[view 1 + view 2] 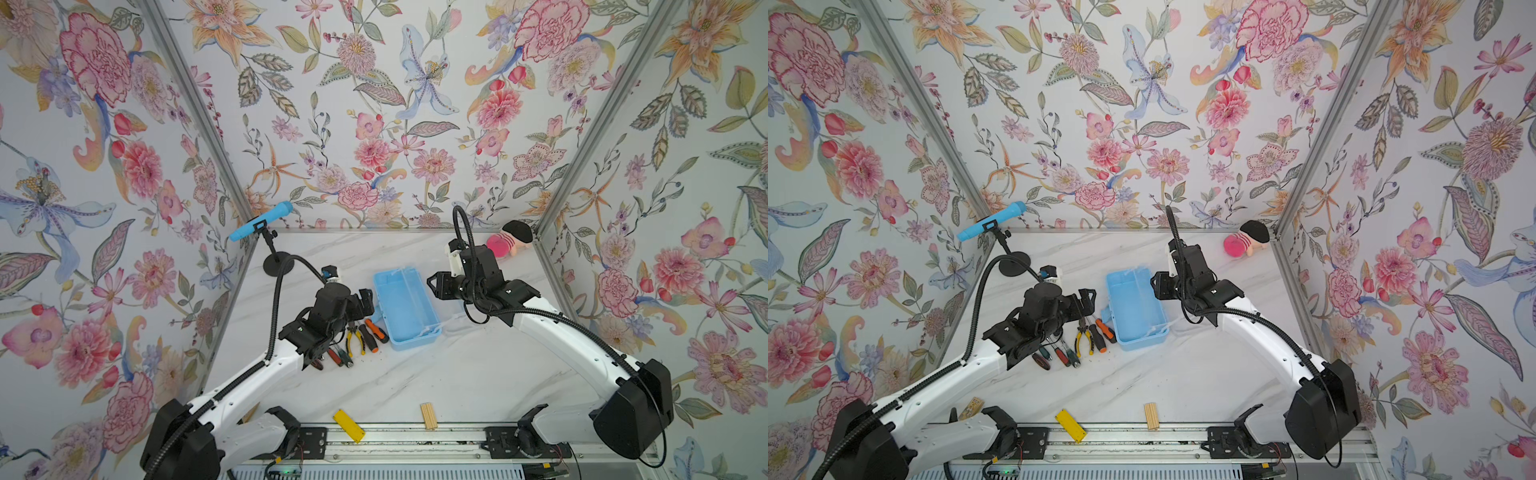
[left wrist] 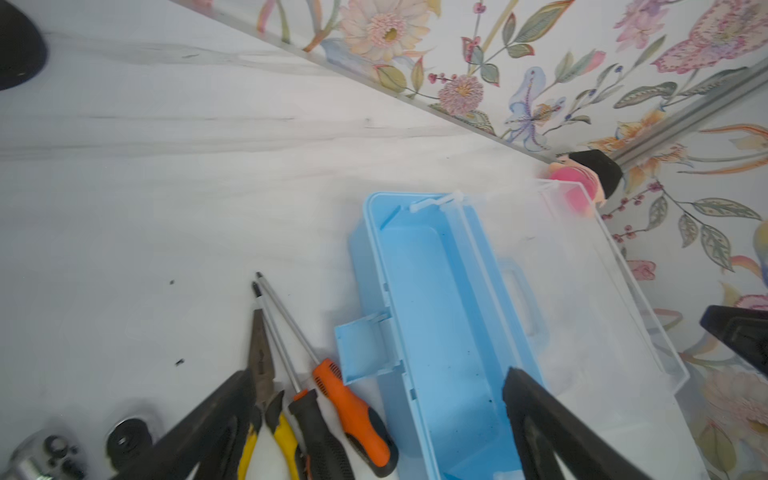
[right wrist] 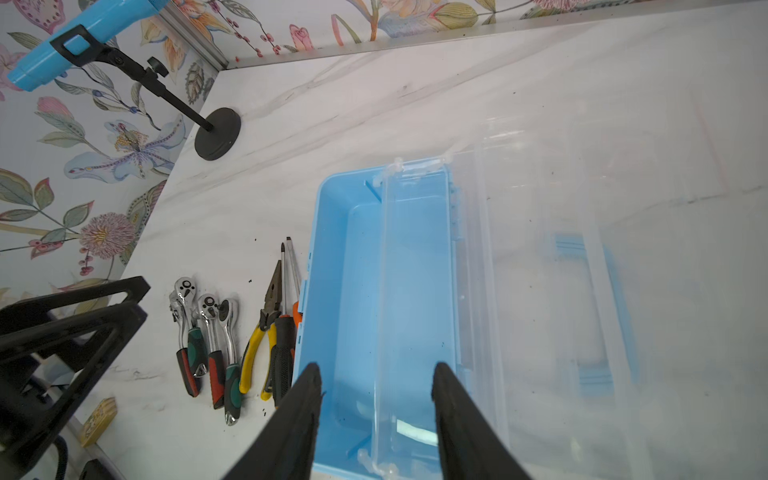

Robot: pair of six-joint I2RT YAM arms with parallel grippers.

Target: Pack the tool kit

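Observation:
The tool kit's light-blue box [image 1: 399,307] [image 1: 1133,307] stands open mid-table, its inside bare [image 3: 353,291] [image 2: 436,311]. Its clear lid [image 3: 540,291] [image 2: 582,291] lies folded out on the side away from the tools. Left of the box lie yellow-handled pliers [image 1: 353,336] [image 3: 259,345], orange-black screwdrivers [image 1: 376,330] [image 2: 353,411] and three ratchets [image 3: 208,324] [image 1: 1059,353]. My left gripper [image 1: 368,301] [image 2: 378,374] hangs open over the tools and the box's left wall. Over the box my right gripper [image 1: 434,282] [image 3: 376,370] has its jaws apart, holding nothing.
A flat yellow block [image 1: 348,424] and a ridged wooden block [image 1: 429,415] lie at the front edge. A blue microphone [image 1: 259,220] on a black stand [image 1: 276,264] occupies the back left corner. A pink plush toy [image 1: 509,243] sits back right.

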